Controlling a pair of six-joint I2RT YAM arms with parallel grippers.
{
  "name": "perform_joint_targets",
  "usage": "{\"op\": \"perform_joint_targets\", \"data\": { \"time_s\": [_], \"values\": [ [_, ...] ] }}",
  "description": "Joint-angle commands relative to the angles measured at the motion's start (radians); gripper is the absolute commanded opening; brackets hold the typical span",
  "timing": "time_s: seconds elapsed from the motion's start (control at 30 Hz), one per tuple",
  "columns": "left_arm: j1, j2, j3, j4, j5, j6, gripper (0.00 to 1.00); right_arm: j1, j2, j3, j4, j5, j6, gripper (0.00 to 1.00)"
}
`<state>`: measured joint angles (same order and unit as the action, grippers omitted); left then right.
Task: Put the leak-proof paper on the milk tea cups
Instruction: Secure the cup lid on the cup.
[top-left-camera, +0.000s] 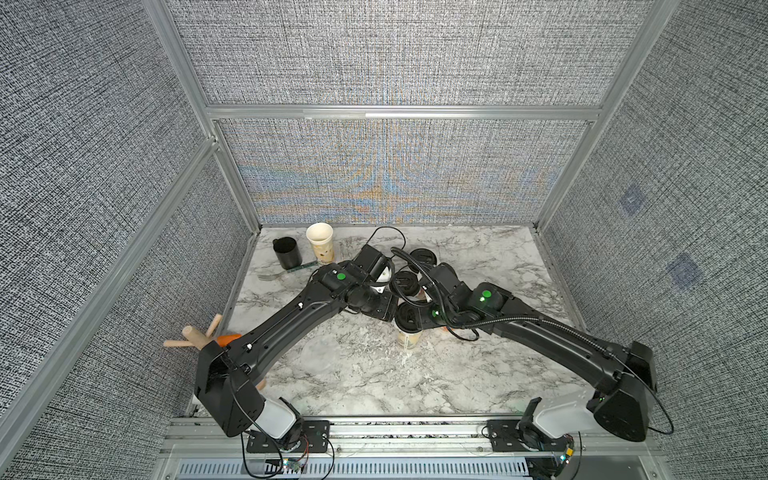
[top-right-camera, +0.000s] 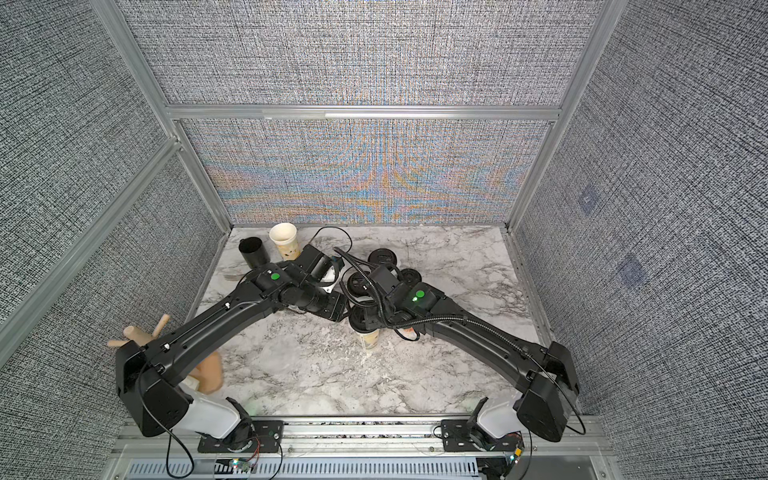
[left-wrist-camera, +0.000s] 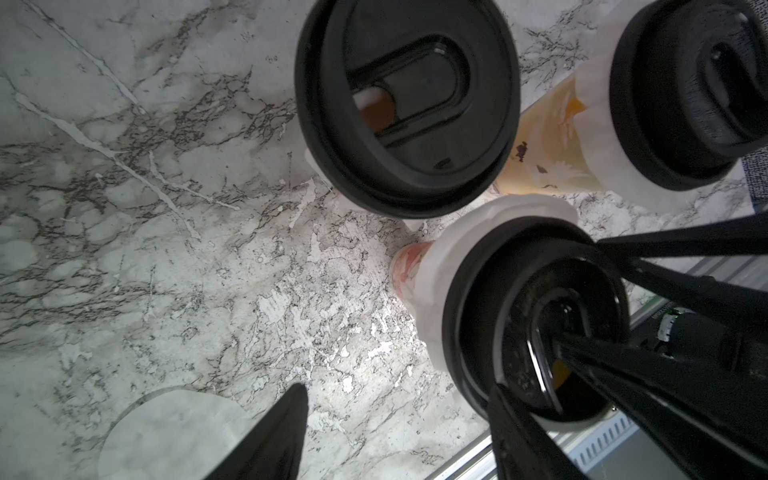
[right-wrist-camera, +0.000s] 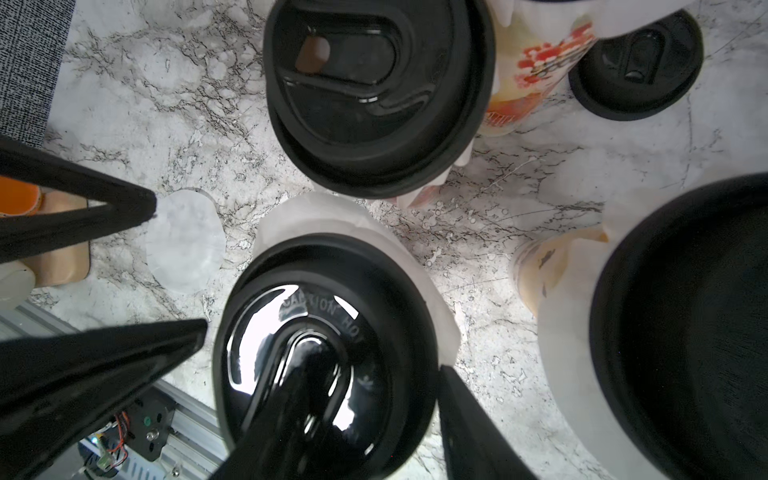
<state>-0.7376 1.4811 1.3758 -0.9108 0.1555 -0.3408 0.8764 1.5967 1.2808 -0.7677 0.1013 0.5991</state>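
Observation:
Four milk tea cups with black lids stand close together mid-table, the nearest (top-left-camera: 409, 337) (right-wrist-camera: 328, 353) (left-wrist-camera: 536, 316) under both wrists. White leak-proof paper (right-wrist-camera: 291, 220) (left-wrist-camera: 440, 266) skirts out from under its lid. My right gripper (right-wrist-camera: 374, 357) is open and straddles that lid's rim, one finger over the lid top and one outside it. My left gripper (left-wrist-camera: 399, 390) is open beside the same cup, with only marble between its fingers. A loose round sheet of leak-proof paper (right-wrist-camera: 185, 245) (left-wrist-camera: 166, 432) lies flat on the marble. An uncovered cup (top-left-camera: 320, 241) (top-right-camera: 284, 239) stands at the back left.
A short black mug (top-left-camera: 286, 251) stands next to the uncovered cup, with a fork (top-left-camera: 270, 275) in front of it. A loose black lid (right-wrist-camera: 636, 66) lies on the marble behind the cups. A wooden peg stand (top-left-camera: 199, 336) is at the left edge. Grey walls enclose three sides.

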Motion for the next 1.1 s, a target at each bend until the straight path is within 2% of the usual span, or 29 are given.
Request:
{"op": "perform_joint_targets", "data": {
  "time_s": [0.0,0.57,1.07],
  "values": [
    [0.000,0.000,-0.003,0.010,-0.013,0.006,0.71,0.001,0.015,-0.020,-0.132,0.014,0.001,0.51],
    [0.000,0.053,-0.058,0.080,-0.014,-0.010,0.70,0.003,0.025,-0.041,-0.115,-0.005,-0.001,0.48],
    [0.000,0.016,-0.327,0.151,-0.013,-0.063,0.69,0.005,0.008,-0.120,-0.087,-0.038,0.035,0.47]
  ]
}}
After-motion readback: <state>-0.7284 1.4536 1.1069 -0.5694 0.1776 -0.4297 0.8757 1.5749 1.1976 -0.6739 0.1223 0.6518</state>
